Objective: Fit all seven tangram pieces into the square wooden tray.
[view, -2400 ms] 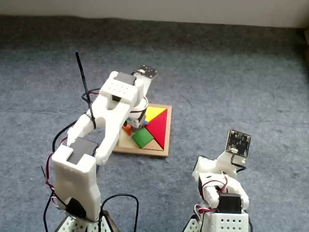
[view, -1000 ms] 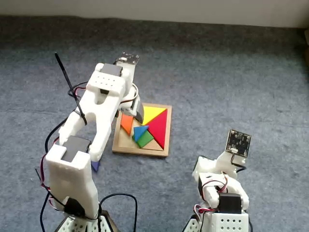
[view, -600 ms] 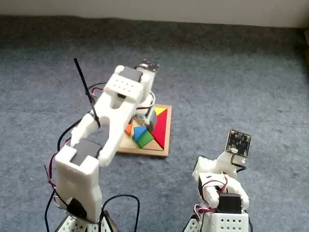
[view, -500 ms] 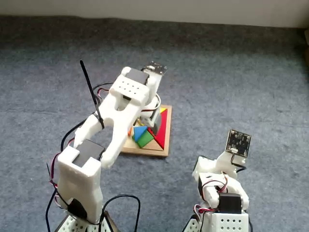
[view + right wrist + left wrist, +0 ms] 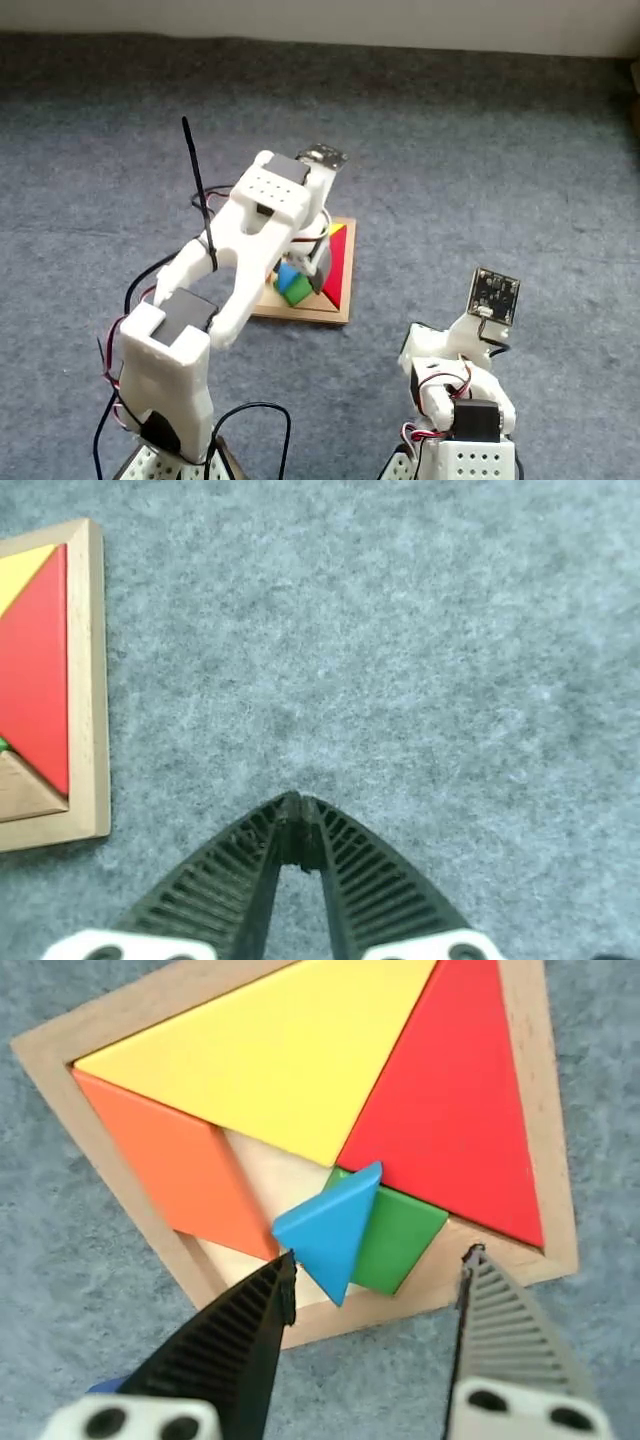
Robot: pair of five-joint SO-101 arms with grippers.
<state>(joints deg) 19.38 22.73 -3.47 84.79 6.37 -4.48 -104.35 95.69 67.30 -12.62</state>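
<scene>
1. Tangram pieces here look like flat, stiff, painted wood. I judge them light and not fragile, with smooth faces that could slide against a finger.
2. They are thin, so a hold probably has to go across two opposite edges from above. A triangle pinched on a corner would likely twist out.
3. Inside the square wooden tray point(image 5: 540, 1110), which lies on the grey carpet point(image 5: 500, 150), six pieces show.
4. The yellow triangle point(image 5: 270, 1060) and the red triangle point(image 5: 450, 1120) lie flat against each other and along the rim. The orange piece point(image 5: 170, 1170) sits flat beside the yellow one.
5. The green square point(image 5: 405, 1250) touches the red triangle's lower edge.
6. The blue triangle point(image 5: 335, 1230) is not seated. It lies tilted, partly on the green square and partly over bare wood point(image 5: 275, 1175).
7. That bare wood, plus a strip along the near rim, suggests open slots remain.
8. The left gripper point(image 5: 378, 1258) hangs over the tray's near edge, jaws apart and holding nothing. The blue triangle and green square lie between the two fingers.
9. The right gripper point(image 5: 298, 825) is over carpet, well apart from the tray, its jaws together and empty.
</scene>
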